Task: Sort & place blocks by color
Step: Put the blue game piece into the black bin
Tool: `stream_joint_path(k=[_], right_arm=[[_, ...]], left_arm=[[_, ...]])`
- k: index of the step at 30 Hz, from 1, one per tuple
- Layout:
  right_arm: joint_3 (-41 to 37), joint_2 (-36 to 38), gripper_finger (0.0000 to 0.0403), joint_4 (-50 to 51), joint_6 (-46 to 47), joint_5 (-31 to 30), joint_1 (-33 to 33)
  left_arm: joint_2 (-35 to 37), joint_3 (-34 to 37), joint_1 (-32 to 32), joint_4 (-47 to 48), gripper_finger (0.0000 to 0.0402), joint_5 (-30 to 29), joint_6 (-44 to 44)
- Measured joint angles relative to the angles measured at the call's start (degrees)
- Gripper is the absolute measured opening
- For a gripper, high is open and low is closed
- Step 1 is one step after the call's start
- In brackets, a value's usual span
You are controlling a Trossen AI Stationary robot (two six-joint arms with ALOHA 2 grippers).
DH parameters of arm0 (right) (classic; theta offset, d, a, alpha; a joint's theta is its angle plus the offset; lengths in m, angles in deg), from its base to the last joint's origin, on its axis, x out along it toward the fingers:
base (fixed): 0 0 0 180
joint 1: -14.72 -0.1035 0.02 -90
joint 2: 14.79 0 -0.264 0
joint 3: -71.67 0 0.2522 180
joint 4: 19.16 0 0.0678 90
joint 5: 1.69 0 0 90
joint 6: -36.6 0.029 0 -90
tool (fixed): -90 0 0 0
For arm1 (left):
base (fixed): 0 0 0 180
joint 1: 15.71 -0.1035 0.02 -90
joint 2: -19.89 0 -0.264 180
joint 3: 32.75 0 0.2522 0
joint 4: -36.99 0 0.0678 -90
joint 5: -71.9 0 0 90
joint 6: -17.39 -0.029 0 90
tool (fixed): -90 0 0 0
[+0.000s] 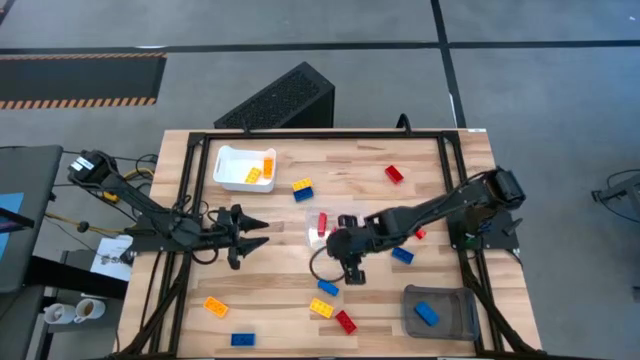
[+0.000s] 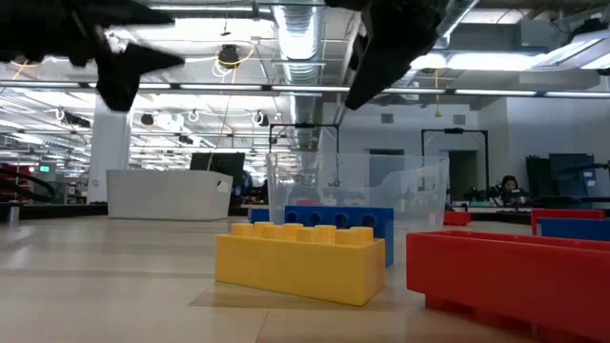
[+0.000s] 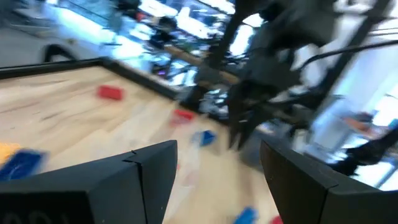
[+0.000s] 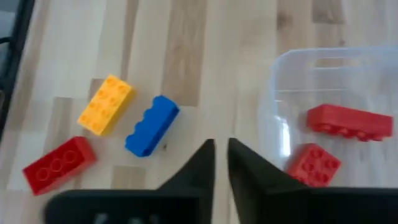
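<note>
The right gripper [image 4: 221,163] hangs nearly closed and empty just beside the clear tray [image 4: 373,74], where two red blocks [image 4: 348,121] lie sorted; the left gripper [image 1: 256,229] is half open

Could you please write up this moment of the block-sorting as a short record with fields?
Left tool: open, empty, above the table's left half.
Right tool: nearly closed, empty, beside the clear bin.
Clear bin: two red blocks inside.
White tray: yellow-orange blocks inside.
Grey bin: one blue block inside.
Loose near right tool: yellow block, blue block, red block.
</note>
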Motion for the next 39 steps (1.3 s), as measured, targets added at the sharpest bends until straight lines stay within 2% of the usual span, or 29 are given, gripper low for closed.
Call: stream_joint_path(k=[3,7,12,17,21,32,36,39], right_arm=[[0.0,0.0,0.0019,-1.0,0.2,-0.1,-1.7],[0.0,0.0,0.0007,-4.5,0.2,-0.2,-3.5],[0.0,0.0,0.0042,-6.9,0.1,-0.2,-4.8],[-0.1,0.0,0.0076,-7.5,-0.7,-0.2,-5.1],[-0.1,0.0,0.0102,-7.6,-0.9,-0.2,-4.8],[-0.1,0.0,0.0238,-9.1,-2.4,-0.3,-2.8],[-0.1,0.0,0.026,-9.0,-2.4,-0.3,-2.5],[-0.1,0.0,0.0262,-9.0,-2.0,-0.3,-2.2]], left_arm=[[0.0,-5.0,2.0,3.2,0.0213,1.9,-2.9],[-0.2,-15.1,4.9,20.5,0.0213,-0.9,-4.0],[-3.3,-25.6,7.7,42.5,0.0213,-2.3,2.0],[-5.6,-28.9,9.9,53.4,0.0213,0.5,11.7],[-7.7,-28.9,10.8,59.5,0.0213,6.4,21.3],[-16.9,-28.9,13.1,60.9,0.0212,19.8,28.8],[-22.4,-29.5,14.7,56.4,0.0212,22.6,28.9],[-28.0,-33.7,15.7,58.3,0.0212,24.8,28.2]])
